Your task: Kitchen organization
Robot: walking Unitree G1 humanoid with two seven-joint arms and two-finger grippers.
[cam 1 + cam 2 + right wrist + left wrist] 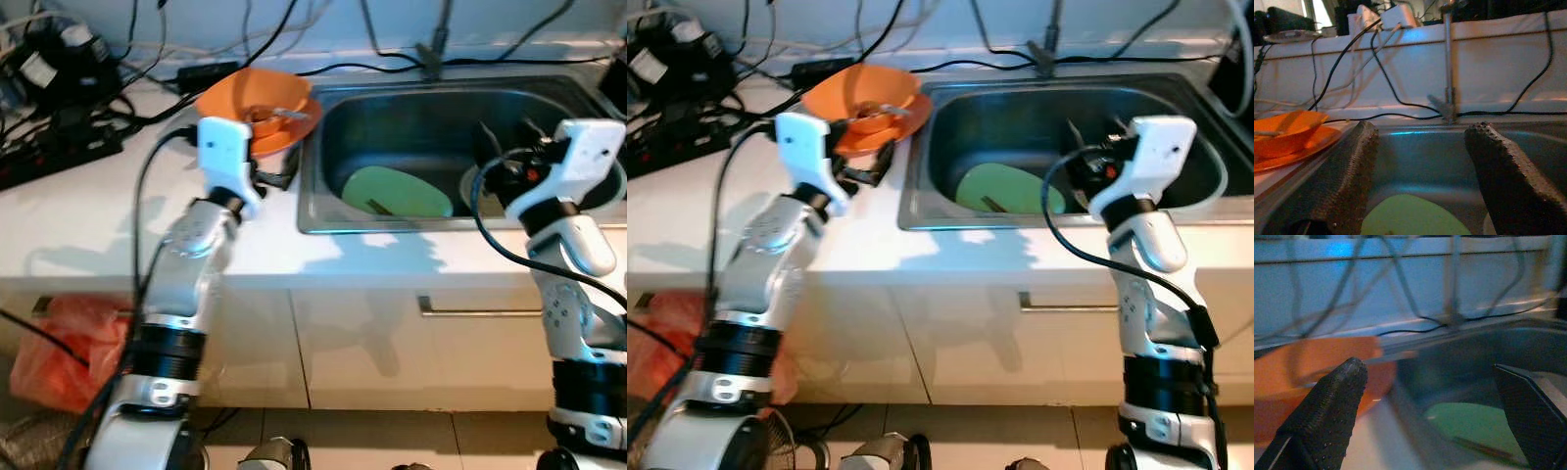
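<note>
Orange bowl sits on the white counter just ahead of my left claw, stacked on an orange plate with what looks like a utensil lying inside it. My left claw hovers low over the counter near the sink's left rim, its two black fingers spread wide with nothing between them. Past that claw and to its right lies the steel sink, and a green plate rests flat on its bottom with a dark utensil on top. My right claw is raised over the right part of the basin, fingers released and parted, the green plate below and ahead of them. A white plate lies just under that wrist.
</note>
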